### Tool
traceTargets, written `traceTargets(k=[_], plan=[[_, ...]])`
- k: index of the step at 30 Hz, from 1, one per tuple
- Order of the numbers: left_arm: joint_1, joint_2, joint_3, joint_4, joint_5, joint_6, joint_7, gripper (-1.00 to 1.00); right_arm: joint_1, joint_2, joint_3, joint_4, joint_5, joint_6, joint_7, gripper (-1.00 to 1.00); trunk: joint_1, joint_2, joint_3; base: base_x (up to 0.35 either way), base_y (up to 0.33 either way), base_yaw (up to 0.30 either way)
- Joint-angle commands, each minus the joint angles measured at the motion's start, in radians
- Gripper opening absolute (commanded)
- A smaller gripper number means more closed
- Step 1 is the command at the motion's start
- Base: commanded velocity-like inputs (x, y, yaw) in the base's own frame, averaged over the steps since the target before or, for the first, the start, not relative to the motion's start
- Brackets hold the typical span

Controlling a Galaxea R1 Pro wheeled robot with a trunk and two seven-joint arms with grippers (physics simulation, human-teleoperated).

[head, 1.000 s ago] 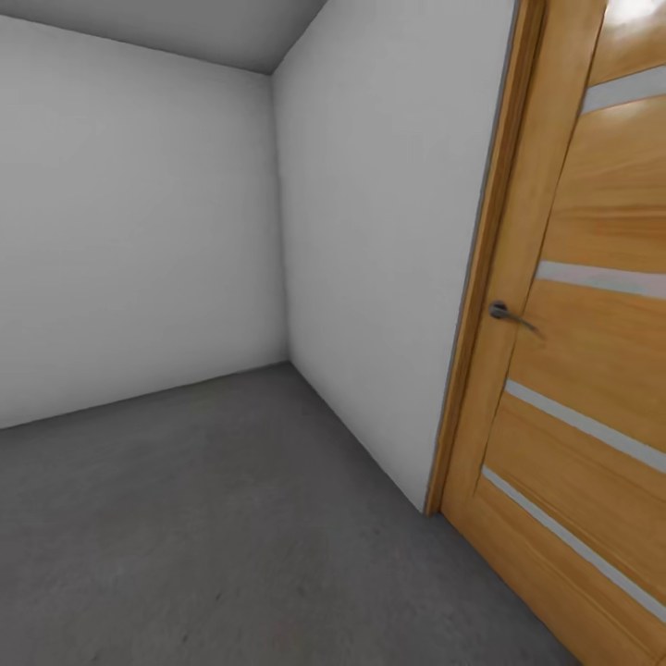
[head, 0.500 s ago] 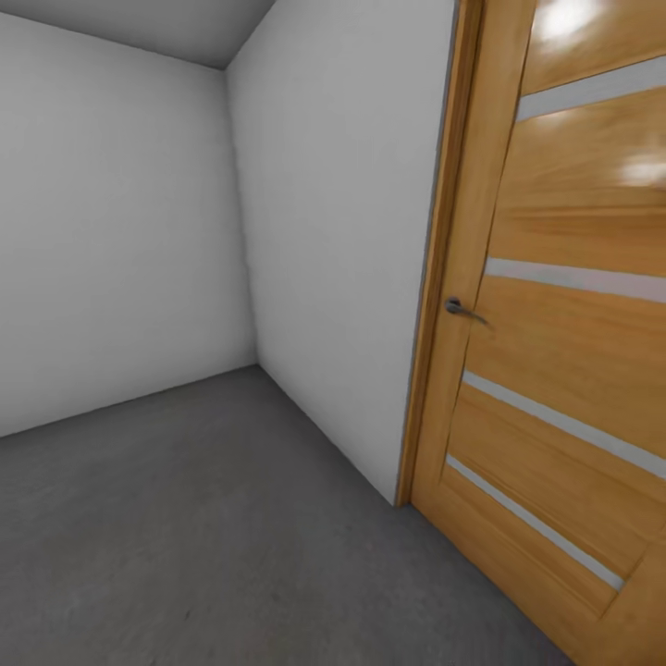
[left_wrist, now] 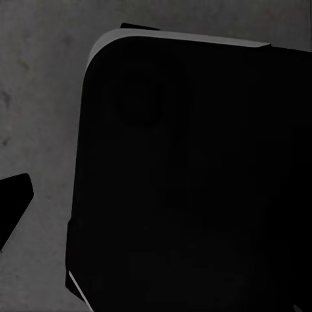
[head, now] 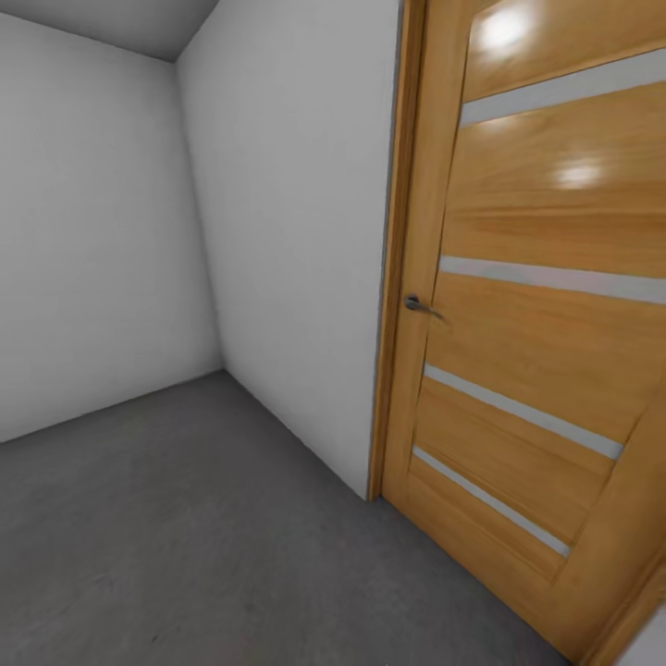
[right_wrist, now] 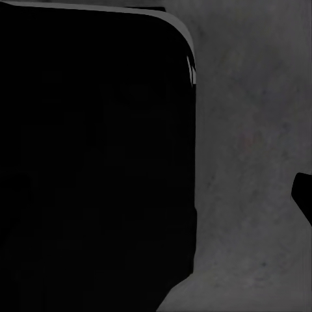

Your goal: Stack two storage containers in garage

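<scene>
The head view looked into a corner of the garage (head: 102, 231): two plain white walls met at the far left, and the dark grey floor (head: 185, 546) spread from the near edge back to that corner. The right-hand wall (head: 296, 240) ran toward the near right and ended at a light-wood door (head: 527, 333), which took up the right side of the view. The door carried several pale horizontal strips and a small grey lever handle (head: 416, 304) near its left edge, just beside the frame. Bright reflections of lights sat on its upper panels.

The storage containers could not be seen in any of the views, so where they were could not be told.

In the left wrist view, a large black rounded body (left_wrist: 188, 182) of the robot covered most of the frame, with rough grey floor (left_wrist: 39, 91) beyond it and a small dark tip at one edge. Whether the left pincer was open or closed could not be told. The right wrist view was much the same: a black rounded body (right_wrist: 91, 156) against grey floor (right_wrist: 253, 130), with a dark tip at the edge, and the state of the right pincer could not be told either.
</scene>
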Motion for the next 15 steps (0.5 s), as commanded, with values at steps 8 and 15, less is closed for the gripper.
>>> traceTargets(k=[8,15], plan=[[0.001,0.001,0.002,-0.001,0.006,0.0,-0.003,1.0,0.0,0.001,0.009,0.001,-0.007,-0.004,-0.002,1.0,0.0,0.0,-0.001,0.007,0.0,-0.25],[0.001,0.001,0.001,-0.001,0.003,0.001,-0.004,1.0,0.0,0.002,0.009,0.001,-0.005,-0.004,-0.002,1.0,0.0,0.0,-0.001,0.237,0.0,-0.247]])
